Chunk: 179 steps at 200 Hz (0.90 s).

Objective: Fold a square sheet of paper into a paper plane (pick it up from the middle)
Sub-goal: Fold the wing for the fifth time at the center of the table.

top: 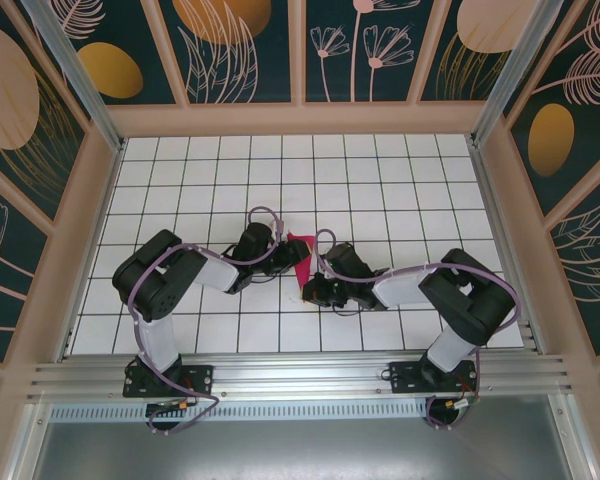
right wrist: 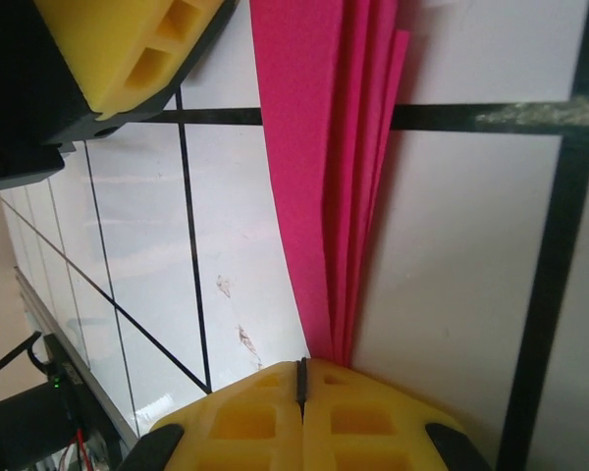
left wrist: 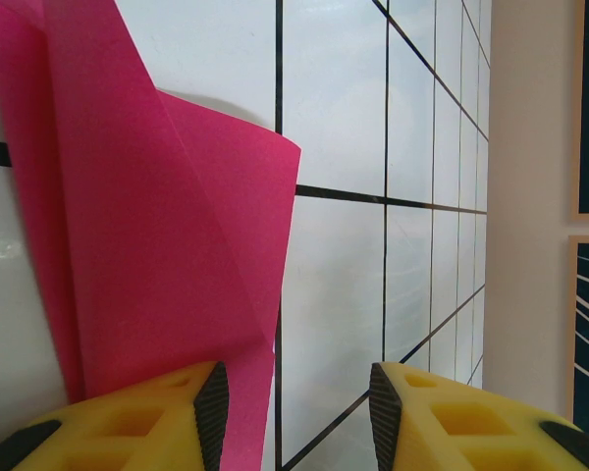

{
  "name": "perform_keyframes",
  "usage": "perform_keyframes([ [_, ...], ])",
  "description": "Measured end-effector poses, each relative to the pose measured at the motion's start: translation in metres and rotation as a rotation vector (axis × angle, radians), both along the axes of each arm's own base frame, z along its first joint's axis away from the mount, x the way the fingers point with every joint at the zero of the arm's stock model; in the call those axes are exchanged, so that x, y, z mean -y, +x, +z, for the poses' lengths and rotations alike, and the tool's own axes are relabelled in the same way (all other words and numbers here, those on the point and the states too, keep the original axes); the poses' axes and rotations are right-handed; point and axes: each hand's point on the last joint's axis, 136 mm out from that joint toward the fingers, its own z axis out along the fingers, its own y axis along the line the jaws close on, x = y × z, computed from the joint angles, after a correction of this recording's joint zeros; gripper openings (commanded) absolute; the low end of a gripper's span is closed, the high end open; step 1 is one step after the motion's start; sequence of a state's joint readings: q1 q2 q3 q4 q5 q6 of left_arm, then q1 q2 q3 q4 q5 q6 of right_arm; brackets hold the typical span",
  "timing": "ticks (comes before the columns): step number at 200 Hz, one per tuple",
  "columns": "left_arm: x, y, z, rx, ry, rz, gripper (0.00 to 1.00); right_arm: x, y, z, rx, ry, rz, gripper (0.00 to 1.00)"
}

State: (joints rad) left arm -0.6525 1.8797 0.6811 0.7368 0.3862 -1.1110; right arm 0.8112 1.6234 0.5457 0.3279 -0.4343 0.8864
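From above, the two arms meet at mid-table (top: pixel 380 180). The folded pink paper (top: pixel 302 255) sits between them as a narrow wedge. The left gripper (top: pixel 280 255) is at the paper's left side and the right gripper (top: pixel 308 285) at its near tip.

In the left wrist view, the left gripper (left wrist: pixel 294 412) has its fingers apart. The creased paper (left wrist: pixel 157 245) rises on the left, and its edge reaches into the gap beside one finger (left wrist: pixel 147 427). Contact cannot be told.

In the right wrist view, the right gripper (right wrist: pixel 301 388) is pressed together on the paper's (right wrist: pixel 314 147) narrow end. Several layers fan away across a black grid line. A yellow finger (right wrist: pixel 128 49) of the left gripper hangs just beside the paper.
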Motion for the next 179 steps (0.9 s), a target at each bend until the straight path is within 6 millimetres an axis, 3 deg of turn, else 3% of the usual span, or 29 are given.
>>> perform_keyframes([
  [79, 0.000, 0.000, 0.000, 0.000, 0.000, 0.001, 0.44, -0.014, 0.028, 0.031, 0.091, 0.059, -0.058, 0.06],
  [105, 0.000, 0.000, 0.000, 0.000, -0.001, 0.000, 0.44, -0.011, 0.037, 0.024, 0.083, 0.053, -0.101, 0.05],
  [137, 0.000, 0.000, 0.000, 0.000, 0.000, 0.001, 0.44, 0.001, 0.037, -0.002, 0.039, -0.007, -0.133, 0.02],
  [179, 0.001, 0.001, 0.001, 0.002, 0.001, -0.001, 0.46, 0.003, 0.035, -0.004, 0.059, -0.001, -0.120, 0.01],
])
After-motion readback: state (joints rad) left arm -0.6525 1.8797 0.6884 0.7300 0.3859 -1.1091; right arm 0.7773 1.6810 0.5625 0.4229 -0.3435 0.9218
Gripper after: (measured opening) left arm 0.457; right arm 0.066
